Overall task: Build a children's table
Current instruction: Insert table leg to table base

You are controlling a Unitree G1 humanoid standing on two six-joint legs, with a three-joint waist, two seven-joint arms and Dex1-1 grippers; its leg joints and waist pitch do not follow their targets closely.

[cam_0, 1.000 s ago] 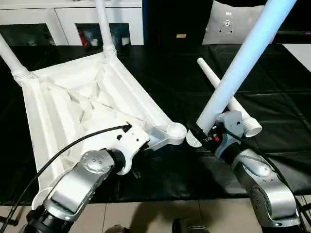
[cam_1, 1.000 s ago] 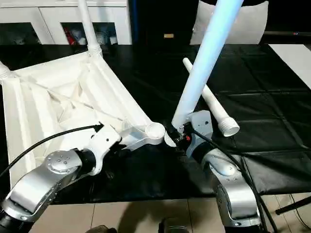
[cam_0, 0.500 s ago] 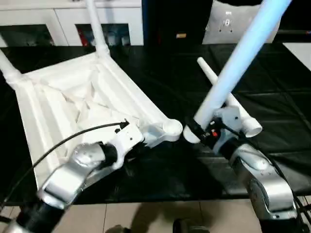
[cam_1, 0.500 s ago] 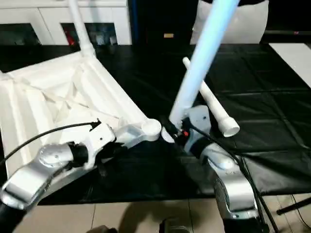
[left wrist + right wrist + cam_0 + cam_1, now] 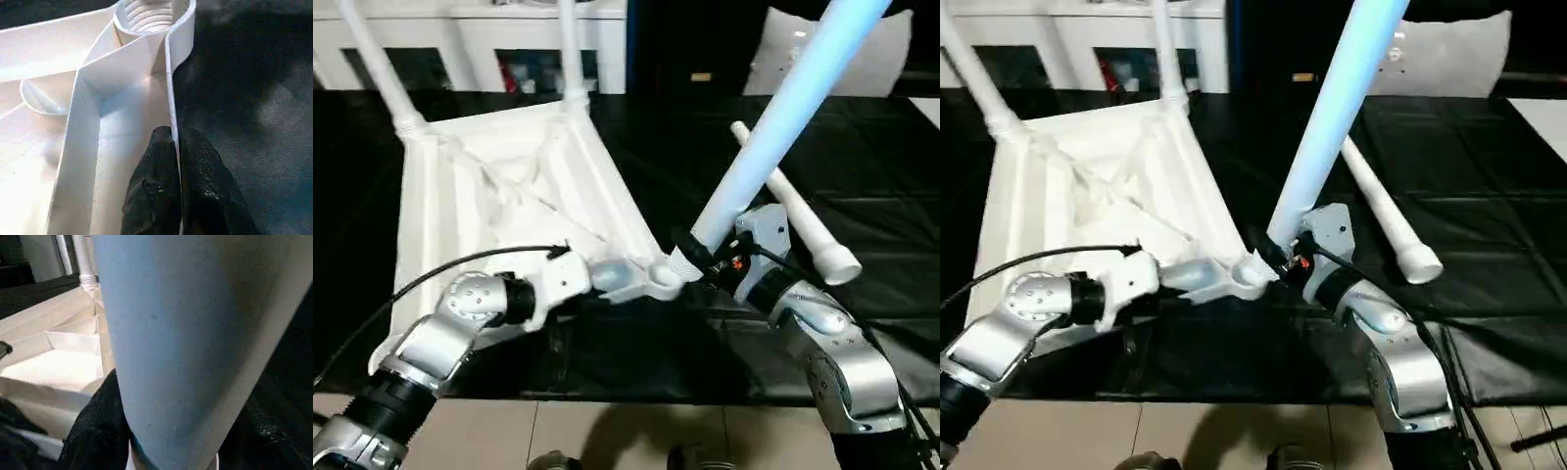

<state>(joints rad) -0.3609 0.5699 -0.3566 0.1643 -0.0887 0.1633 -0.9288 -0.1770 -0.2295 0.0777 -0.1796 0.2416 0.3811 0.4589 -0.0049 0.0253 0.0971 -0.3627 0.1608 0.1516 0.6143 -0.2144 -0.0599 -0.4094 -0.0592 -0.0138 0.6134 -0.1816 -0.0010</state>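
Legs: two socketed, one lying loose, one gripped by right hand; left hand pinches tabletop rim.

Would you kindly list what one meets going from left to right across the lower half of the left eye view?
Left gripper pinching the table top's rim → empty corner socket → right gripper holding a raised leg → loose leg lying on the black surface.

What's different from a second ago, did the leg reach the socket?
The right gripper has carried its leg left, so the flared end now meets the tabletop's near corner socket. The left gripper still clamps the rim; the spare leg lies unmoved.
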